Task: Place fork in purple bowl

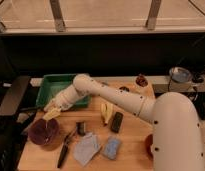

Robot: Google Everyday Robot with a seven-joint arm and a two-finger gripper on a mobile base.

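A: Eyes on the white robot arm (121, 97); it stretches from the big rounded base at lower right, across the light wooden table (131, 155), over to the left side; the end effector (52, 113) hangs just above the far-right rim of the round dark purple-maroon bowl (43, 131).

B: And the slim silver fork, where is it?

A: Can't pick it out for certain; there's something pale and yellowish right at the end effector's tip, and whether that's finger or cargo I cannot tell; so how wide the end effector stands, I cannot tell either.

B: Fair; the bowl?

A: Sitting at the table's front-left corner; its inside looks dark, and I can't make out any contents.

B: What else is down there?

A: The black-handled utensil (64, 150) lies slantwise just right of the bowl; beside it a pale grey cloth (86, 148) and a light blue sponge (112, 147); a small dark block (81, 128) near the cloth; a yellow banana (106, 112) and a flat black rectangular object (116, 121) mid-table, close together; the green rectangular tray (50, 86) sits behind the arm's wrist; a sliver of the red-orange bowl (148, 145) peeks out by the robot's body.
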